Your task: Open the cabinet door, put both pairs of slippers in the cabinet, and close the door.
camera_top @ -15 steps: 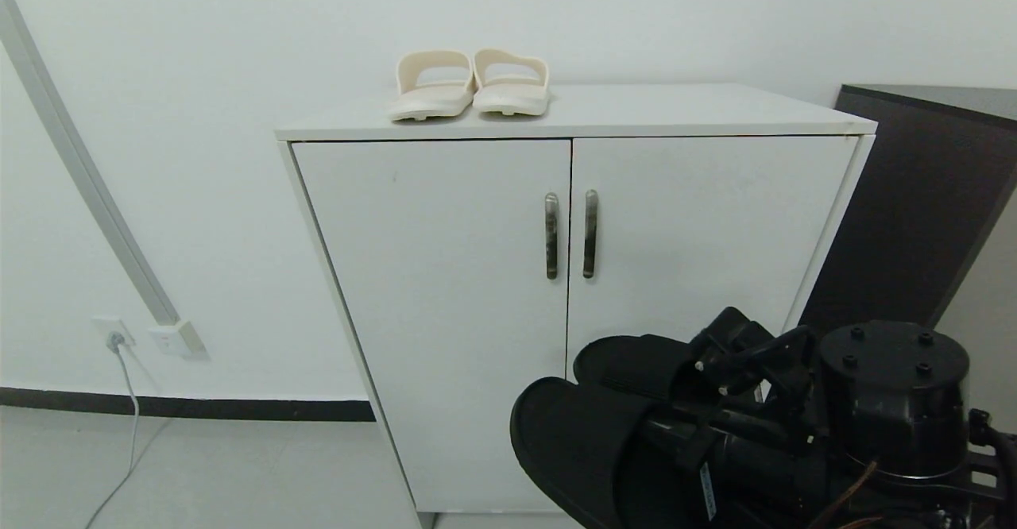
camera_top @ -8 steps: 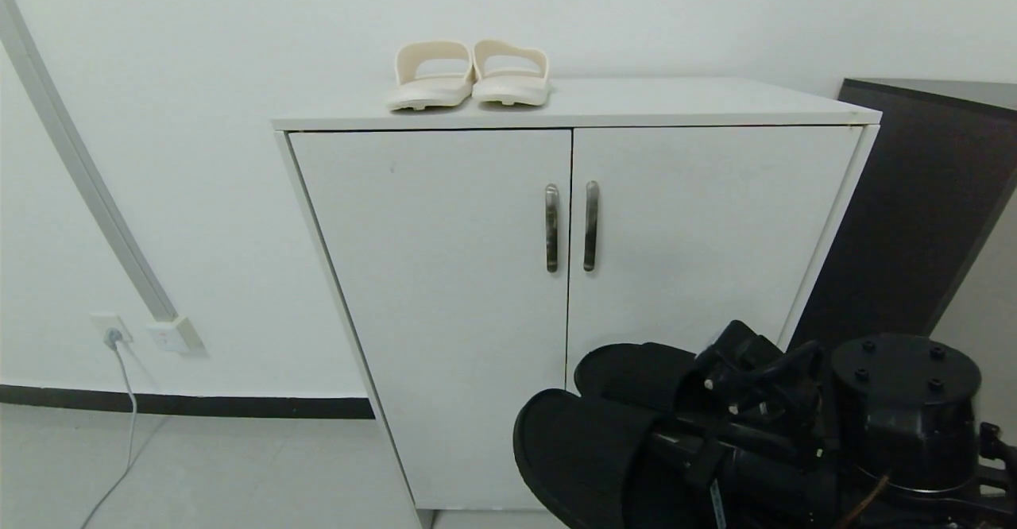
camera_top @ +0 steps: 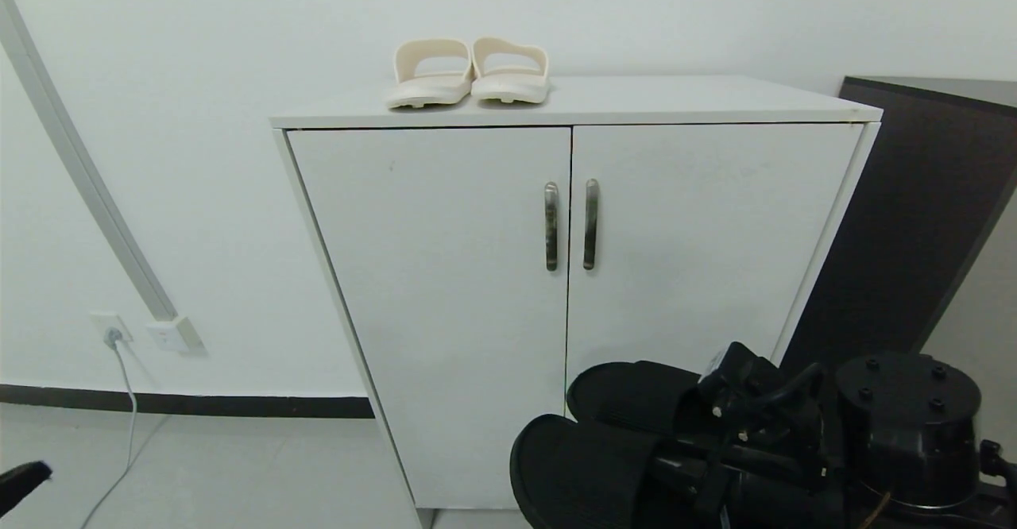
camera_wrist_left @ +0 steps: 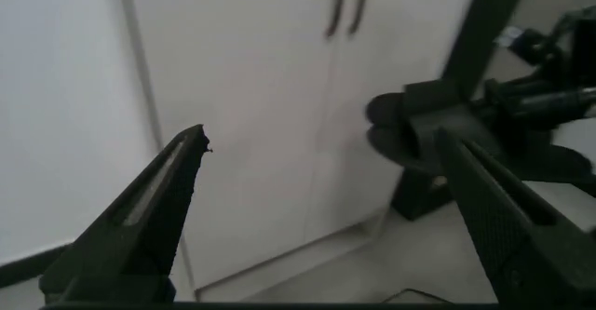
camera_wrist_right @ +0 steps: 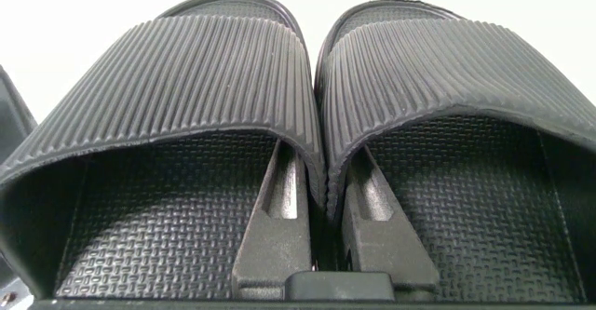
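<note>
Wide open and empty, the left gripper edges in at lower left for the shut cabinet door; the right gripper pinches the black slippers.

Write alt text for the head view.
A white two-door cabinet stands shut against a white wall, a pair of cream slippers on its top. Low in front of its right door, the right gripper holds a pair of black slippers.

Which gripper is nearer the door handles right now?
Right. The right gripper, holding the black slippers, is low before the right door, below the handles; the left gripper hangs far left.
</note>
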Robot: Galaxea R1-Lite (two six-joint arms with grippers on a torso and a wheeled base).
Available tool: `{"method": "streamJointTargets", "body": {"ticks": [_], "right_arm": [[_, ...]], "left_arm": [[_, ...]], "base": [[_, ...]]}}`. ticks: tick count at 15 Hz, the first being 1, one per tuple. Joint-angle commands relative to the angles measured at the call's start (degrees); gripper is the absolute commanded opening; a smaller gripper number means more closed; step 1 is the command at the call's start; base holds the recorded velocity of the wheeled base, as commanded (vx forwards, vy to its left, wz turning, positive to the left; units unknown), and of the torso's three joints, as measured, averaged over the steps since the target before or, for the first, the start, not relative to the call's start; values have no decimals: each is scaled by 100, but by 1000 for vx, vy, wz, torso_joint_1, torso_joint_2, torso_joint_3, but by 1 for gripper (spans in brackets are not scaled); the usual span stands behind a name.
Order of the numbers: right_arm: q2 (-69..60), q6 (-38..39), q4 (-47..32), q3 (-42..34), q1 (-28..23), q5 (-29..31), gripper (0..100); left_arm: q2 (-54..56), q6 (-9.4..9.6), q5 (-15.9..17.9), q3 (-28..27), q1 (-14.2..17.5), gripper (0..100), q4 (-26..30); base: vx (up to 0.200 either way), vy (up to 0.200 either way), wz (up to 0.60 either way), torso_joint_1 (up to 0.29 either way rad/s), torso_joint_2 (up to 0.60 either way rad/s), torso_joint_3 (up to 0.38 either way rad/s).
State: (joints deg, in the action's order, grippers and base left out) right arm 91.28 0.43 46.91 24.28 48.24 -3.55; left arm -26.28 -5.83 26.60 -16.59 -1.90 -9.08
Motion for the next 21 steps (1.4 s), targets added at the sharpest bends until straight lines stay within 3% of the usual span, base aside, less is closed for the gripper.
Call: {"method": "streamJointTargets", "body": {"ticks": [1, 3, 6, 7, 9, 10, 11, 13, 18, 21], "right_arm": [[12, -25, 2, -55, 10, 3, 0], [30, -148, 2, -73, 10, -14, 0], [39, -139, 2, -64, 10, -23, 0], [30, -148, 2, -73, 10, -14, 0], [4, -245, 2, -126, 54, -6, 0], [4, -254, 2, -126, 54, -6, 0], [12, -245, 2, -134, 54, -14, 0], [4, -254, 2, -161, 54, -6, 0], [12, -254, 11, -161, 63, -6, 0], [-14, -254, 11, -196, 63, -14, 0]], "left_arm": [[-1388, 20, 566, -239, -117, 100, -604], [-1995, 20, 566, -494, -574, 100, -920], [-2628, 29, 451, -1030, -1620, 100, -964], [-3085, 29, 47, -1320, -2280, 100, -981], [-3876, 38, -586, -1619, -3000, 100, -1395], [-4095, 20, -682, -1654, -3141, 100, -1702], [-4702, 11, -832, -1821, -3325, 100, -2361], [-5546, 11, -964, -2270, -3484, 100, -2836], [-6750, -24, -849, -3588, -3703, 100, -2933], [-7110, -305, -217, -4265, -3800, 100, -2757]], "base": [[0, 0, 0, 0, 0, 0], [0, 0, 0, 0, 0, 0], [0, 0, 0, 0, 0, 0], [0, 0, 0, 0, 0, 0], [0, 0, 0, 0, 0, 0], [0, 0, 0, 0, 0, 0], [0, 0, 0, 0, 0, 0], [0, 0, 0, 0, 0, 0], [0, 0, 0, 0, 0, 0], [0, 0, 0, 0, 0, 0]]}}
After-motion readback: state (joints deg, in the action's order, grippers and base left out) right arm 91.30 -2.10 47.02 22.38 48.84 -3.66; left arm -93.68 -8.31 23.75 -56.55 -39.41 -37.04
